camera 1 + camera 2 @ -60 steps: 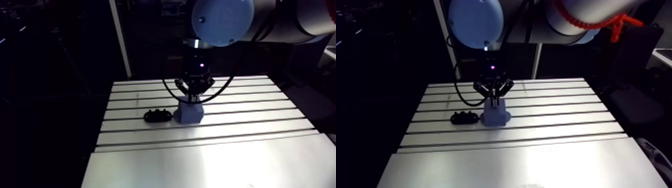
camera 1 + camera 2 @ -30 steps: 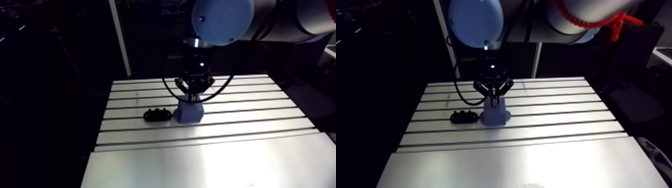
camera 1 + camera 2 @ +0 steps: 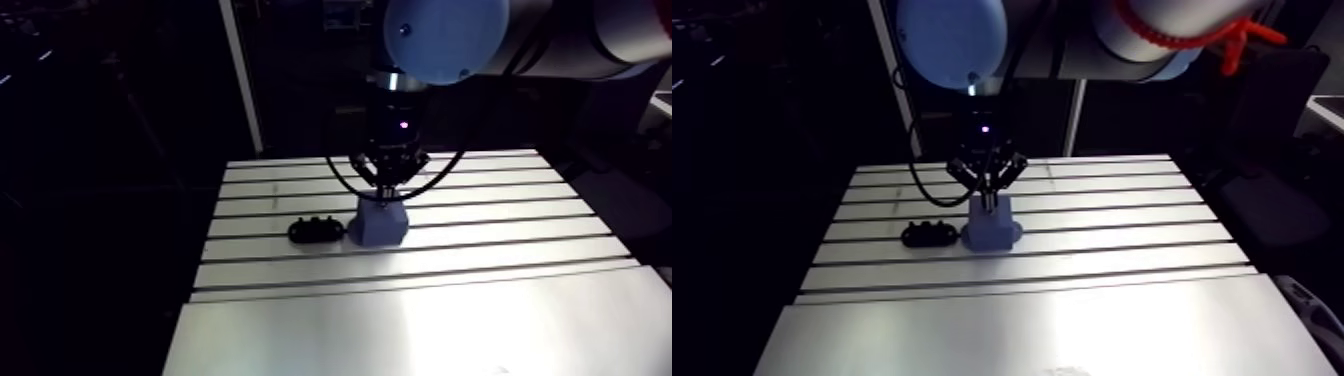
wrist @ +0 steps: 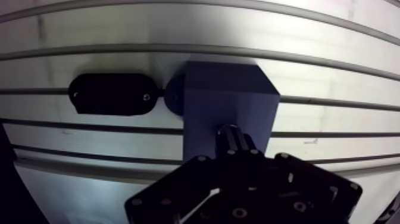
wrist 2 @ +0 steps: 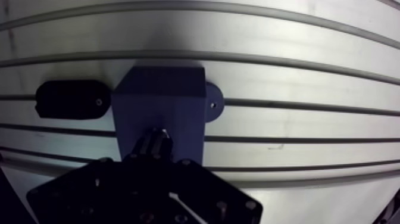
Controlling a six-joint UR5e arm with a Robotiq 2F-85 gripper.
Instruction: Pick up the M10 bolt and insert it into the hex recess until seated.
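Aluminium, silvery and cut by long parallel slots, the table [image 3: 450, 320] is filling the lower part of the arm view. A grey-blue, squarish block with a low flange at its foot [image 3: 378, 226] is standing near the middle of the slotted area. A flat, black oval piece [image 3: 314, 231] is lying just beside the block, close against its foot. The black two-fingered gripper [image 3: 988, 203] is hanging straight down over the block, its linkages narrowing to a point right at the block's top face. In the wrist view the block's flat top is lying directly under the gripper. A rounded tab with a small screw hole [image 5: 213, 105] is sticking out from the block's base on one side. The black oval piece, with a small hole of its own, is sitting at the opposite side, touching or nearly touching the block's base there. The fingers [image 4: 228, 143] are drawn close together, and a short, pale piece, seemingly the M10 bolt [image 5: 153, 140], is showing at their tips. Whether they are gripping it cannot be told. Whether it is touching the block cannot be told either, and the hex recess is lying hidden beneath the gripper.
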